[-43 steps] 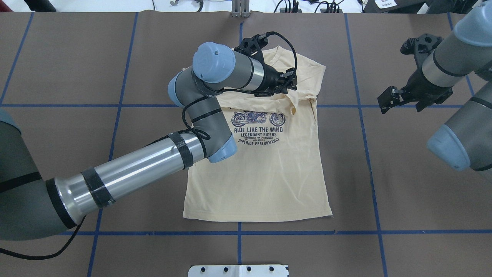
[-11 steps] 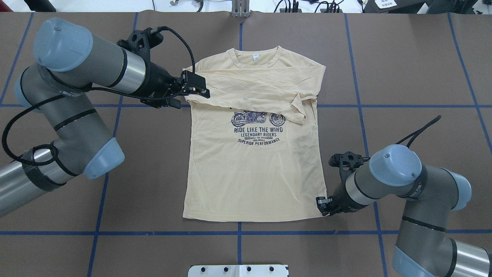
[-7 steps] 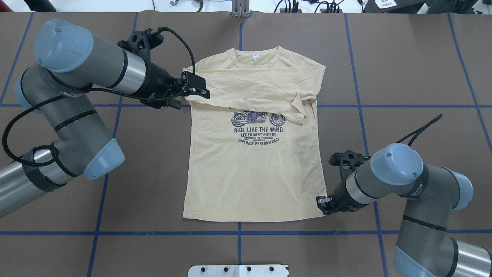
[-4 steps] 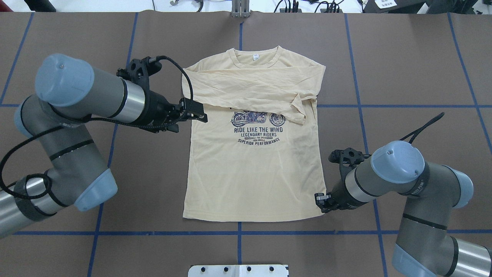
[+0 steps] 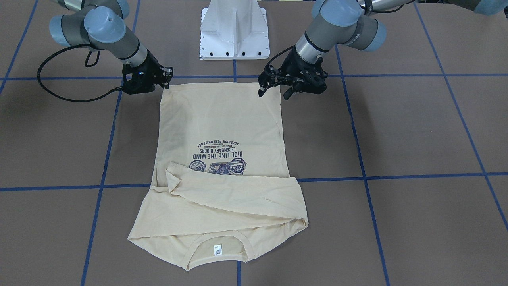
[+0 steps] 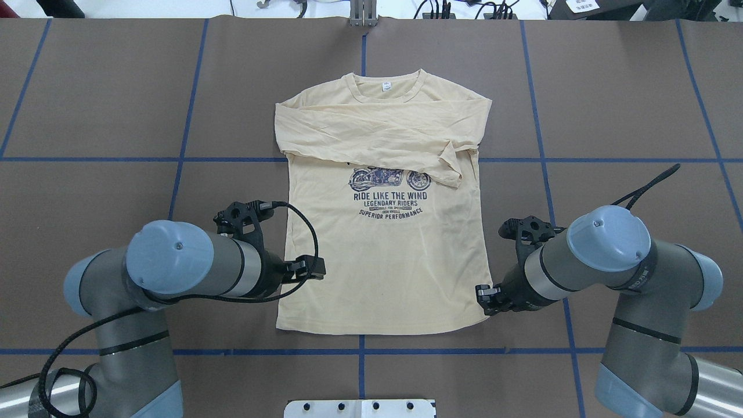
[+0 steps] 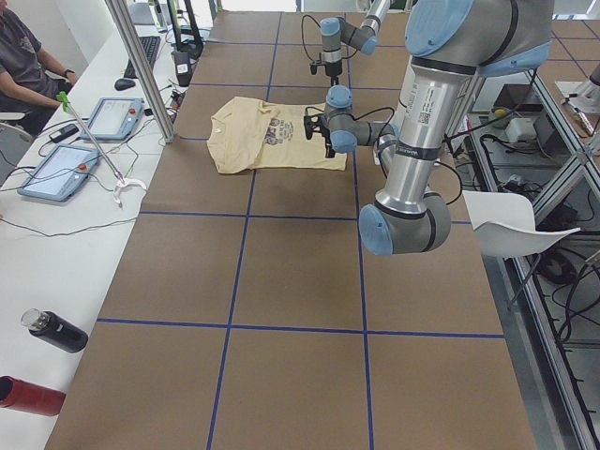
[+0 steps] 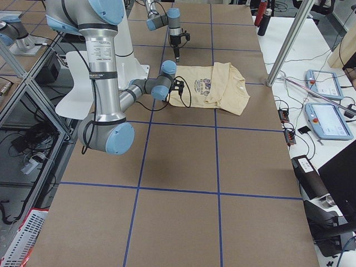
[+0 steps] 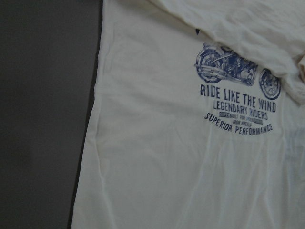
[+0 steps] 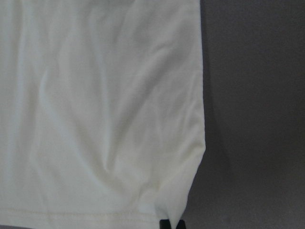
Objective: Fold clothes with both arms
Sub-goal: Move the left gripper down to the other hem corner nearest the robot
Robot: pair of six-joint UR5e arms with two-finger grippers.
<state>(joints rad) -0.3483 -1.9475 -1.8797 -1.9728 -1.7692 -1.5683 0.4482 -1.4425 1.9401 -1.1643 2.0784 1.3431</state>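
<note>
Right pincer (image 6: 482,295) sits at one hem corner of the T-shirt (image 6: 383,267), tips close together; it grips the cloth. Left pincer (image 5: 274,91) is spread wide over the opposite hem corner. T-shirt lies flat on the desk (image 6: 609,116), print up, sleeves folded across the chest, neck farthest.

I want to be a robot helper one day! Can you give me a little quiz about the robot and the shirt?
1. True or false: the shirt has its sleeves folded across the chest.
2. The left end effector and the right end effector are nearest which part of the shirt? A) the collar B) the bottom end C) the sleeves
3. Fill in the gap: the print says "RIDE LIKE THE ____".

Key: 1 true; 2 B; 3 WIND.
</note>
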